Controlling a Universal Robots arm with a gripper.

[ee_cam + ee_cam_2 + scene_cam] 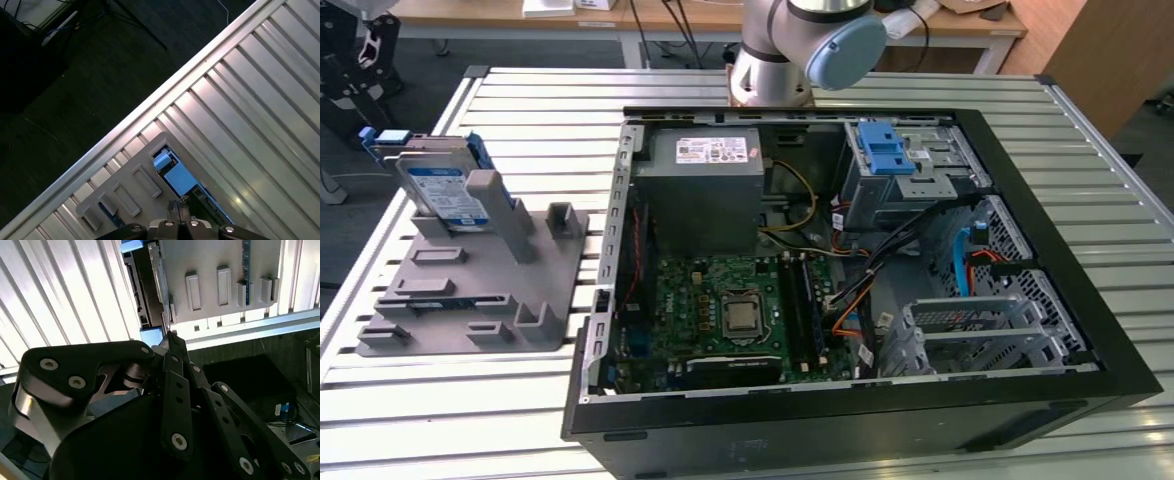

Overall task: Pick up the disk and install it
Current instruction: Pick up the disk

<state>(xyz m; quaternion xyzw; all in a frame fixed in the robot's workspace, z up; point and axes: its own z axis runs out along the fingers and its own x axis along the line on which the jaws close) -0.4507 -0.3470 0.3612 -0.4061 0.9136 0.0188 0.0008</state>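
The disk point(443, 185) stands on edge in 1 slot of the grey holder point(467, 300). The holder sits on the slatted table point(547, 110), beside the open computer case point(854, 425) on the exterior view's left. In both wrist views the gripper point(169, 338) point(180, 204) hangs above that holder, jaws clenched tip to tip on nothing.

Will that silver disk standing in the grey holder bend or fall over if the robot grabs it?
Probably stiff and heavyish: the disk looks like a flat metal slab in a blue frame. It stands on edge in the grey holder, so a sideways nudge might tip it.
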